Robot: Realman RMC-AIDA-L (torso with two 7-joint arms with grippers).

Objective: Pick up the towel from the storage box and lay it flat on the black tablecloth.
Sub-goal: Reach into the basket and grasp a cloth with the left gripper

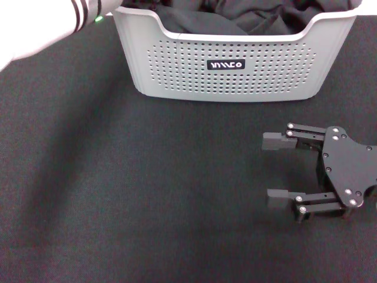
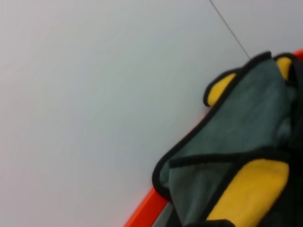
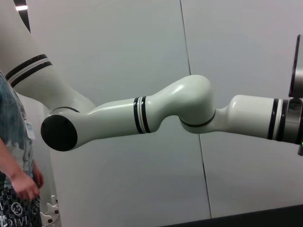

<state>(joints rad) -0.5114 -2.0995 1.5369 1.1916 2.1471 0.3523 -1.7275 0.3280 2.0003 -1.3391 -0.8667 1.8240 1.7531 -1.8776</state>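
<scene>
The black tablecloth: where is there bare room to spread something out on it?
The black tablecloth is bare in front of the storage box and across its left side. The right side is under the open right gripper. The box itself is crowded with dark fabric.

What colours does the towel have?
The towel is yellow with a grey back and black edge trim, best seen in the left wrist view.

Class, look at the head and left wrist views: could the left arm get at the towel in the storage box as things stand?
Probably yes. The left arm reaches toward the storage box, which is open-topped, and its wrist camera shows the towel close by. Its claw is not visible. The right claw is held open above the black tablecloth, out of the way.
</scene>
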